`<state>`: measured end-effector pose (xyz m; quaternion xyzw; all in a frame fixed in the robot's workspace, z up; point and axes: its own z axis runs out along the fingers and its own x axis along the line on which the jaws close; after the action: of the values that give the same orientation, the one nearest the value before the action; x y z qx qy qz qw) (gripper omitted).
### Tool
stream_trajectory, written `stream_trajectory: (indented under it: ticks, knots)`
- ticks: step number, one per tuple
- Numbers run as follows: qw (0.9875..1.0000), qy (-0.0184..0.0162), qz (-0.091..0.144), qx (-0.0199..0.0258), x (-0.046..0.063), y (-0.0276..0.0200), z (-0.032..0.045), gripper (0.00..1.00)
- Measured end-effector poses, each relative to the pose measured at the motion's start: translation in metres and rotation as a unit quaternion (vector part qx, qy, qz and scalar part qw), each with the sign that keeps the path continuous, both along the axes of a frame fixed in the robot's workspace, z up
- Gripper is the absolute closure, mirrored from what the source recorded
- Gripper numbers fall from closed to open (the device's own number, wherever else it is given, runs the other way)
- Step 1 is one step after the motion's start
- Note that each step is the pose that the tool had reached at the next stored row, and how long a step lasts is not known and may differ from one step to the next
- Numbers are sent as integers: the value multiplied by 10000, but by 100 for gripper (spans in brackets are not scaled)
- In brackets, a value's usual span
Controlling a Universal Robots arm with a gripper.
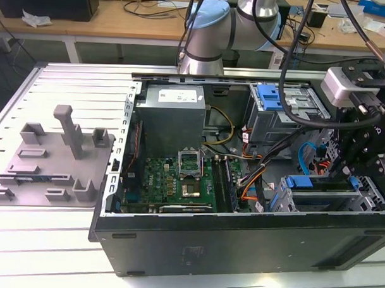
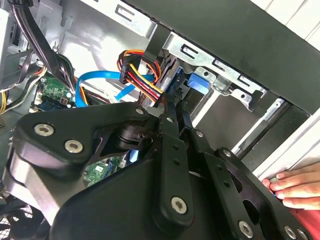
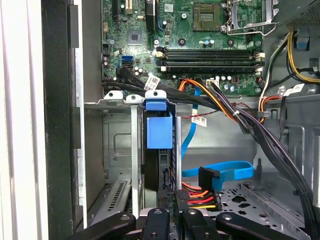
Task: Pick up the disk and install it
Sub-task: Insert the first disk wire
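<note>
I see silver metal disk (image 3: 159,131), blue-bracketed, standing edgewise in grey metal drive cage (image 3: 117,145) of open black computer case (image 1: 239,247), exterior view's right. Black tool (image 3: 174,196) at disk's end; can't tell its grip.

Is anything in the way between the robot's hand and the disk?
Nothing visible is. The hand is close up to the disk in the drive bay; the red and orange cables run beside it, not between.

Gripper (image 2: 173,109), fingers nearly closed
</note>
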<state>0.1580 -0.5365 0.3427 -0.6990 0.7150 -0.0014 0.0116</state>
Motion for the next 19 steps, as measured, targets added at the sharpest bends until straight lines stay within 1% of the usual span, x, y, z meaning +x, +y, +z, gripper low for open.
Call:
stream_trajectory:
  ticks: [3, 5, 14, 16, 19]
  knots:
    - [10000, 0, 0, 27, 0, 0, -1, 83]
    - [10000, -1, 0, 33, 0, 0, 2, 83]
    - [10000, -1, 0, 33, 0, -2, 17, 83]
    - [10000, -1, 0, 33, 0, -15, 21, 83]
    - [10000, -1, 0, 33, 0, -22, 32, 83]
